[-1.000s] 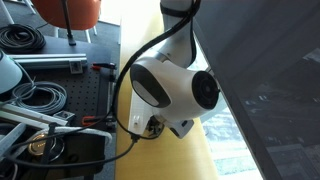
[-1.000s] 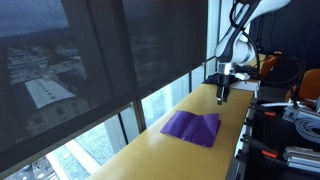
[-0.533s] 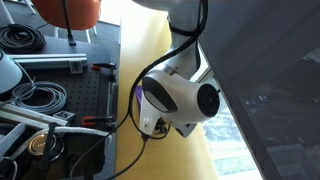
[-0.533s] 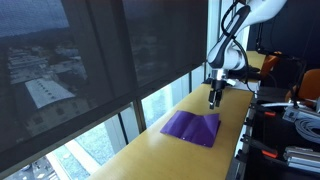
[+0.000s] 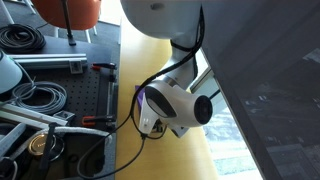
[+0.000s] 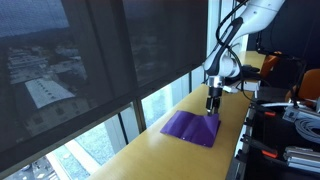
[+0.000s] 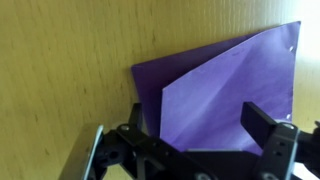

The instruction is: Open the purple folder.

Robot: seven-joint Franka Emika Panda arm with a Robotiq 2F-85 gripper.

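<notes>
The purple folder (image 6: 192,127) lies on the yellow wooden tabletop (image 6: 150,150), with a fold or raised flap across its middle. In the wrist view the folder (image 7: 220,90) fills the centre, a lighter purple leaf over a darker one. My gripper (image 6: 211,104) hangs just above the folder's far edge. Its two black fingers are spread apart in the wrist view (image 7: 205,135), with only the folder's surface between them. In the close exterior view the arm's white body (image 5: 175,105) hides the folder almost wholly.
Dark tinted windows (image 6: 110,50) run along one side of the table. A black workbench with coiled cables (image 5: 35,100) and tools borders the other side. An orange chair (image 5: 65,12) stands behind it.
The arm has moved along the table toward the folder and lowered; the gripper now hangs over the folder's far edge. The folder has not moved.
</notes>
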